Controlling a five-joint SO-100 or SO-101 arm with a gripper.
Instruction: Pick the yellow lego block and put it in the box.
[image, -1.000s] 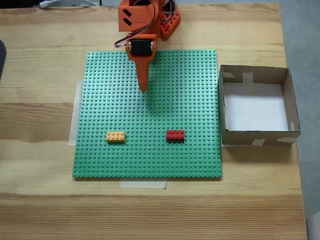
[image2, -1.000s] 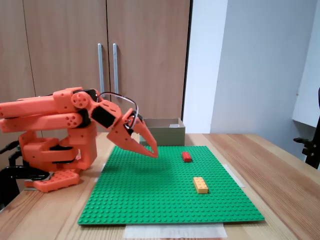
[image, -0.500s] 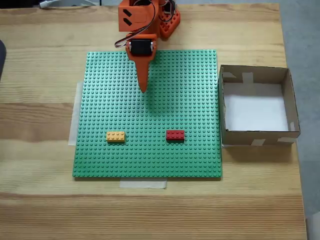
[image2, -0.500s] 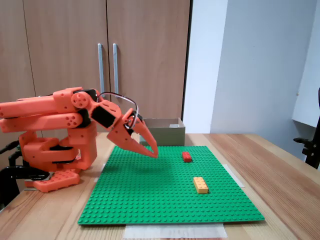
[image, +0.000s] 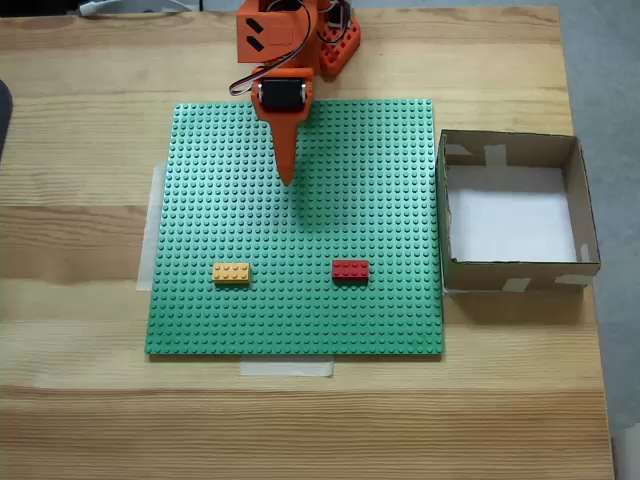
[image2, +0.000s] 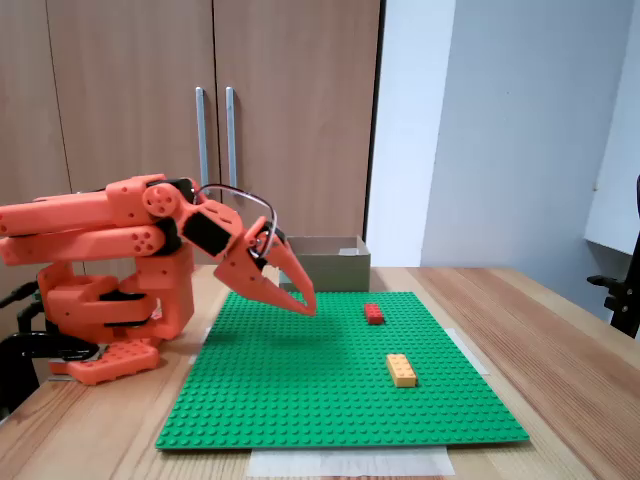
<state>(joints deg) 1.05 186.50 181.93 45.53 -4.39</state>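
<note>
underneath lies a pale wooden table (image: 80, 400) bearing a green studded baseplate (image: 380, 180), with strips of tape at the plate's left and near edges in the top-down fixed view; the side-on fixed view shows wooden cupboard doors (image2: 130, 90) with metal handles and a white wall (image2: 500, 130) behind. the yellow block (image: 231, 272) lies flat on the baseplate, studs up, its long axis running left-right in the top-down view, parallel to the plate's near edge. a red block (image: 350, 269) sits well to its right, lined up the same way. the box (image: 580, 200) stands off the plate's right edge, open side up. the gripper (image: 287, 178) hangs above the plate, well apart from both blocks, tips pointing down, fingers together and holding nothing.
</note>
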